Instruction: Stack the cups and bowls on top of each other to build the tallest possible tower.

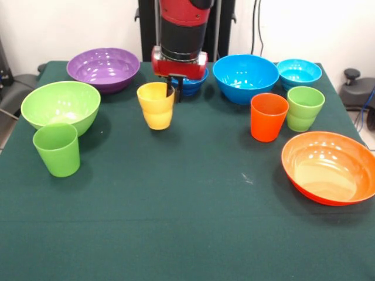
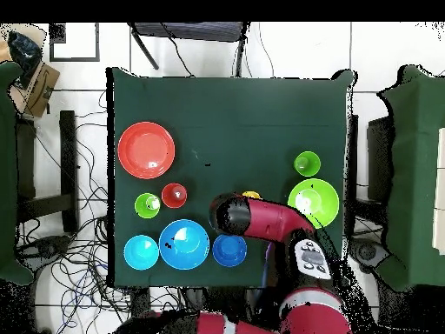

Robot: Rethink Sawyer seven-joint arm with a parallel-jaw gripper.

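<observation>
My gripper (image 1: 174,89) hangs at the right rim of the yellow cup (image 1: 156,105), which stands on the table, and its narrow-set fingers are shut on the rim. The dark blue bowl (image 1: 195,82) sits just behind it. The purple bowl (image 1: 104,68), lime green bowl (image 1: 60,105) and green cup (image 1: 57,149) stand on the left. The blue bowl (image 1: 245,77), turquoise bowl (image 1: 299,72), orange cup (image 1: 268,116), light green cup (image 1: 304,108) and orange bowl (image 1: 328,167) stand on the right. Each stands alone and no tower is in view. In the overhead view the arm (image 2: 261,217) hides the gripper.
The green table cloth (image 1: 176,205) stretches bare along the near edge. In the overhead view, chairs and cables surround the table (image 2: 235,113).
</observation>
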